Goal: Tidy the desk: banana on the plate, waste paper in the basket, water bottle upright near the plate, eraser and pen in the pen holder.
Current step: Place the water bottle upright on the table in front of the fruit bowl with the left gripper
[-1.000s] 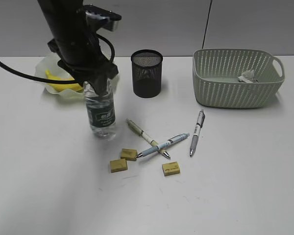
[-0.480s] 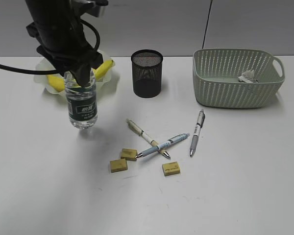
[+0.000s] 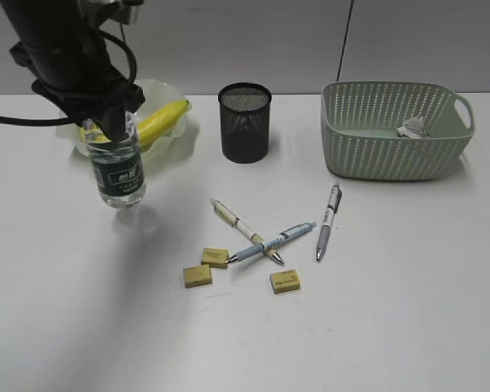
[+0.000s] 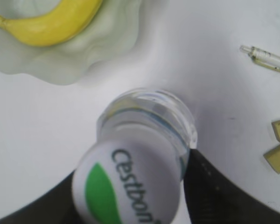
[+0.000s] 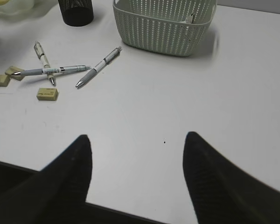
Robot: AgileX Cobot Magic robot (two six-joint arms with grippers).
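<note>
Left pincer [image 3: 108, 122] grips the water bottle [image 3: 118, 167], hiding its cap; right pincer [image 5: 136, 161] gapes.

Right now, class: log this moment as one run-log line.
left gripper: shut on water bottle, upright beside plate | right gripper: open, idle | banana: plated | pens, erasers: loose

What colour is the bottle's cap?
White with a green leaf mark on the cap; left wrist view shows it best.

The left arm [image 3: 61, 57] is matte black with a bulky body, and a black cable [image 3: 16, 121] loops from it. The right gripper [image 5: 137, 179] has two dark, rounded fingers [image 5: 70, 170].
</note>
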